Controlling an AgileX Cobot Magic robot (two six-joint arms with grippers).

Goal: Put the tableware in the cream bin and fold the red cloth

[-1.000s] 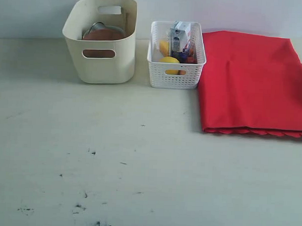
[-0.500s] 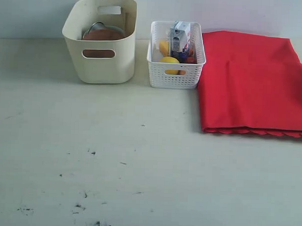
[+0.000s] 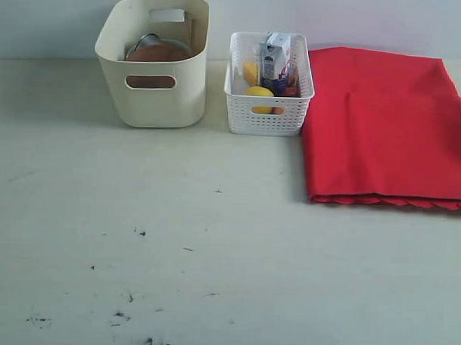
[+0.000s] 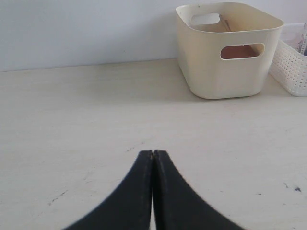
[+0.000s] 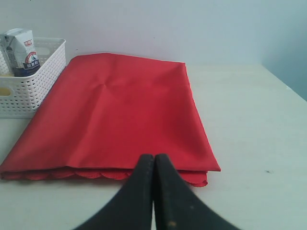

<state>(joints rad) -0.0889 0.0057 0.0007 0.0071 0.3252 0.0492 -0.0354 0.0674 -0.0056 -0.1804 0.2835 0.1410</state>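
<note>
Your right gripper [image 5: 153, 158] has its black fingers pressed together on nothing, tips near the scalloped edge of the folded bright red cloth [image 5: 115, 110]. Your left gripper [image 4: 152, 155] is closed as well (also empty). Well beyond it stands the tall cream plastic bin [image 4: 225, 72], with a round brown wooden plate [image 3: 155, 53] inside.

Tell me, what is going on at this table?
Nothing is being handled right now. The left end effector and the right end effector are both shut and empty. A brown plate sits in the cream bin, and the red cloth lies folded flat beside the white basket.
</note>
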